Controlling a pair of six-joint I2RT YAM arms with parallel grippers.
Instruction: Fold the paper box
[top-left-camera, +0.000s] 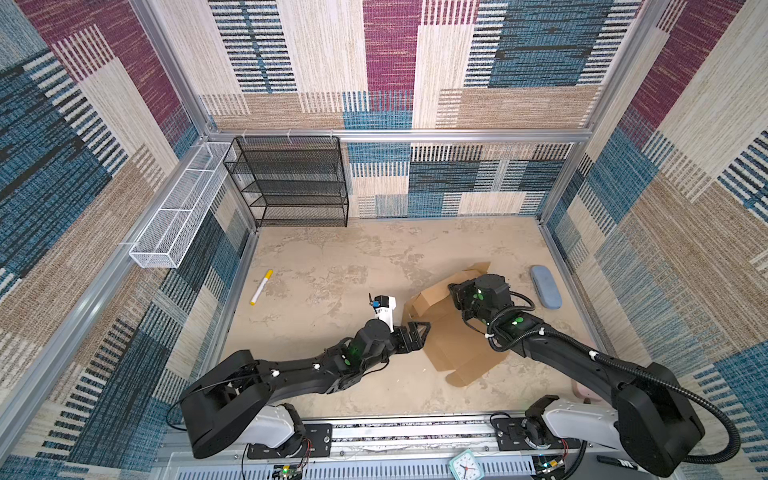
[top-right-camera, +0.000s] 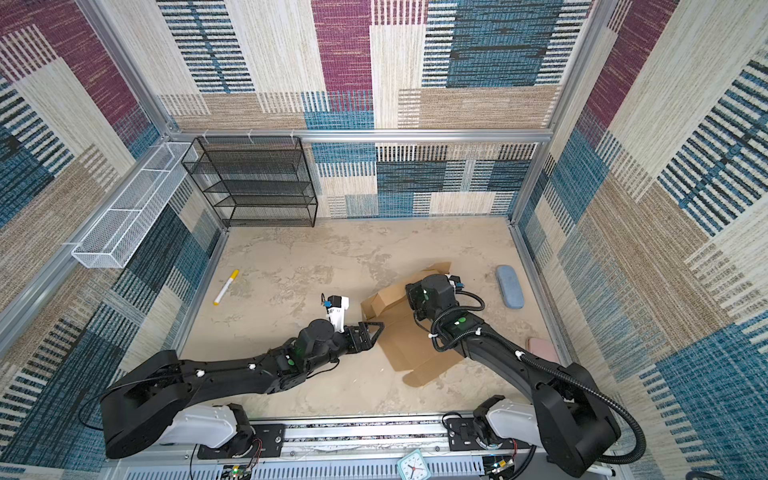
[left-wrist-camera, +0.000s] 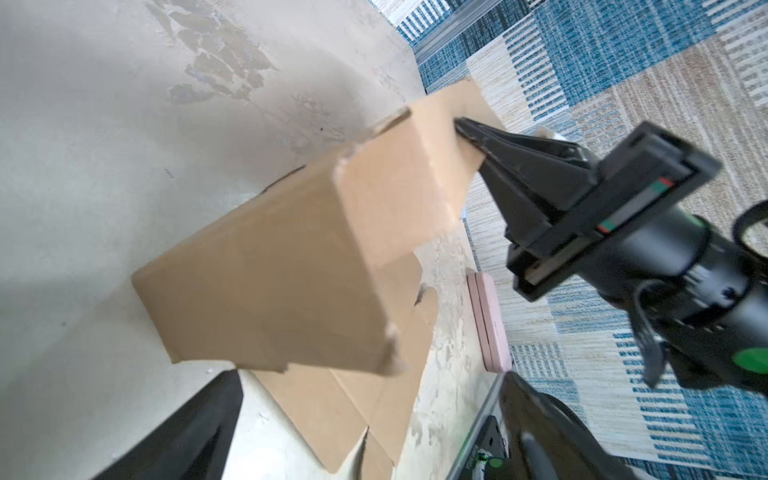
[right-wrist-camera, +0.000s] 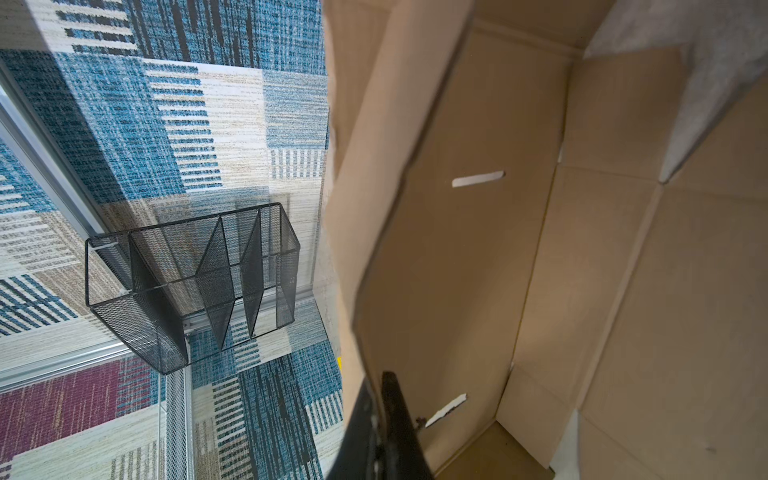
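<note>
Paper box (top-left-camera: 457, 345) lies on the table (top-left-camera: 332, 257), right of centre, part folded. Its base panel is flat, one long wall is raised on the side toward the left arm, and the end flaps are loose.

Right pincer (left-wrist-camera: 468, 129): closed to a thin pinch on the top edge of the raised wall. Its tips are hidden under the wrist in both top views; the left wrist view shows the grip.

Left pincer (top-left-camera: 423, 331): jaws fully apart, holding nothing, just beside the near end of that wall. It probably does not touch the cardboard, but the angle is too oblique to be sure.

Step in hand, as judged: stand the wall square on its crease.
- The left pincer should brace low, near the crease, so the base neither slides nor lifts.
- The right should turn the edge about the crease rather than pull on it.
- Two slots (right-wrist-camera: 478, 178) show in the inner panel; any tabs must line up with them before pressing.
</note>
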